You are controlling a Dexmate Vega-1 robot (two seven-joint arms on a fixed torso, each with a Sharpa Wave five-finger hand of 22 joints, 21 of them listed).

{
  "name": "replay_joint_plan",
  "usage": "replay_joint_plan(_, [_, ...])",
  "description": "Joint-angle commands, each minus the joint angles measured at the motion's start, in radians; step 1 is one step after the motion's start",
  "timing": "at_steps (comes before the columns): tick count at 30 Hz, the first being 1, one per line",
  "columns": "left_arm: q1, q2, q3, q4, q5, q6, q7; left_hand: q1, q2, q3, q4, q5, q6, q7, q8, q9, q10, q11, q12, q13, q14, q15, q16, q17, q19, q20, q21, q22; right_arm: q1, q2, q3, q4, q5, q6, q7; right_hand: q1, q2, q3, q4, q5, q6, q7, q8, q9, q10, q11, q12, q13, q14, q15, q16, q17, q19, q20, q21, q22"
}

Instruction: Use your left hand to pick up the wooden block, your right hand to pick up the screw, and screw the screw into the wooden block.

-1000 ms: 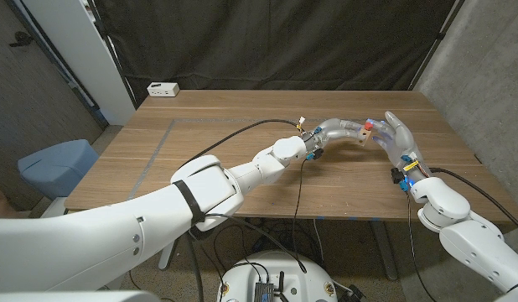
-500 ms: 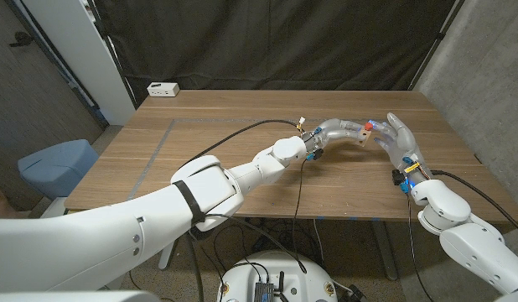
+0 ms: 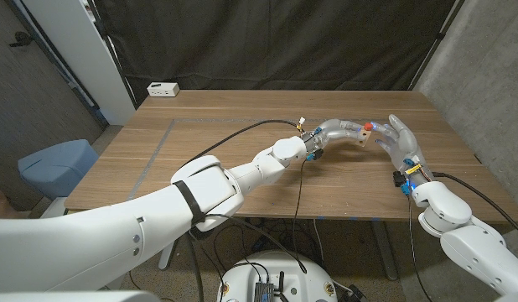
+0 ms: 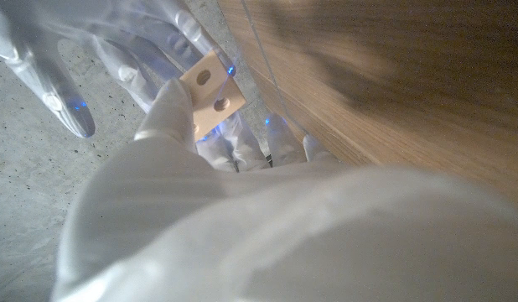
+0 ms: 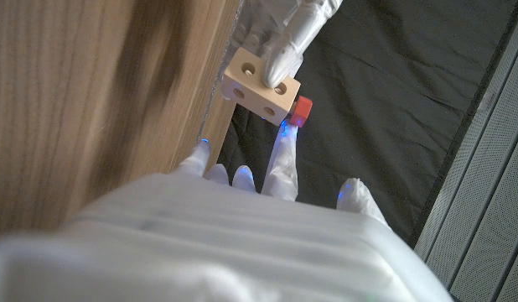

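Note:
My left hand (image 3: 343, 132) holds the small wooden block (image 3: 369, 132) up above the table's right side. The block (image 5: 261, 87) is pale with round holes, and left fingers (image 5: 291, 38) press on it; it also shows in the left wrist view (image 4: 210, 92). The screw's red head (image 5: 301, 109) sits against the block's side, seen too in the head view (image 3: 367, 126). My right hand (image 3: 400, 141) stands just right of the block with its fingers spread (image 4: 62, 92). One right fingertip (image 5: 284, 143) reaches up to the red head; the thumb stays apart.
The wooden table (image 3: 225, 151) spreads out to the left of both hands. A white power strip (image 3: 163, 88) lies at its far left corner. Black cables (image 3: 297, 180) hang from the left arm. A blue chair (image 3: 54, 164) stands left of the table.
My right hand has drifted slightly right and away from the block. The left hand and the block have stayed put.

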Motion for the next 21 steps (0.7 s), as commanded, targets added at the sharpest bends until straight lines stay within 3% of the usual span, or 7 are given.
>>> replay_joint_plan(1, [0.000, 0.000, -0.002, 0.000, -0.004, 0.010, -0.002, -0.022, 0.035, 0.045, 0.039, 0.006, 0.072, 0.030, 0.013, 0.003, 0.009, -0.002, 0.012, 0.004, 0.013, -0.088, 0.000, 0.003, 0.007, -0.004, 0.000, 0.003, -0.007, 0.005, 0.004, -0.007, -0.004, -0.006, -0.008, 0.009, 0.002, 0.008, -0.002, 0.007, 0.022, 0.004, 0.009, 0.004, 0.006, -0.005, 0.009, 0.002, 0.000, -0.004, 0.008, 0.003, 0.009, 0.000, 0.010, 0.003])
replay_joint_plan(21, [-0.016, -0.006, 0.002, 0.002, -0.013, 0.065, 0.004, -0.023, 0.037, 0.047, 0.039, 0.006, 0.072, 0.031, 0.013, 0.003, 0.009, -0.002, 0.012, 0.005, 0.013, -0.089, -0.001, 0.003, 0.007, -0.002, 0.000, 0.003, -0.002, 0.012, 0.006, -0.010, -0.012, -0.013, -0.018, 0.014, 0.003, 0.012, -0.005, 0.007, 0.088, 0.016, 0.018, 0.003, 0.049, -0.007, 0.014, 0.002, 0.022, -0.007, 0.011, 0.002, 0.027, -0.001, 0.011, 0.003])
